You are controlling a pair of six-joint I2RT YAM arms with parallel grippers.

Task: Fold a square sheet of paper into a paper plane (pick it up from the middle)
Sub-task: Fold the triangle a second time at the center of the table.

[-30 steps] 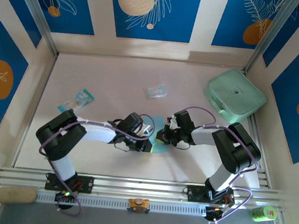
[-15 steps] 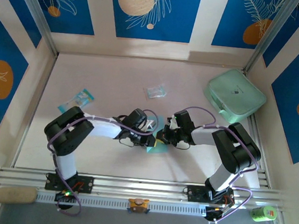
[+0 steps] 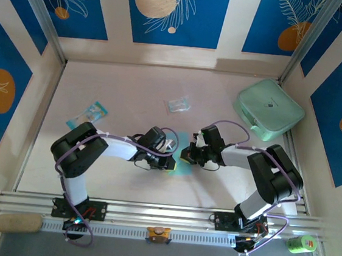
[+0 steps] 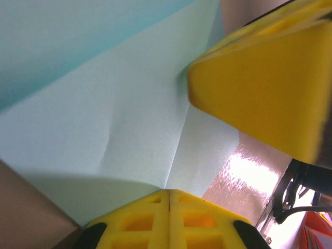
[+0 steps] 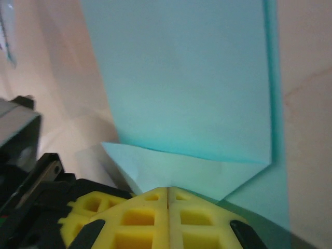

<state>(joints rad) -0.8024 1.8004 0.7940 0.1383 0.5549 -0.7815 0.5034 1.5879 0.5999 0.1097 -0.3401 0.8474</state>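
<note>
Paper lies on the tabletop at near centre, between the two arms, light blue, partly folded. The left end effector is at its left edge and the right end effector at its right edge, the two close together and both low over it. In the left wrist view the left end effector is clenched, its yellow fingers meeting at a seam with the tips on the paper, where a crease runs up from them. The right end effector sits on the paper at upper right. In the right wrist view the right end effector is also clenched, tips against a folded triangular flap of the paper. I cannot tell whether either one pinches the paper or just presses on it. A mint case sits far right, a clear wrapper behind the paper, and a printed packet to the left.
</note>
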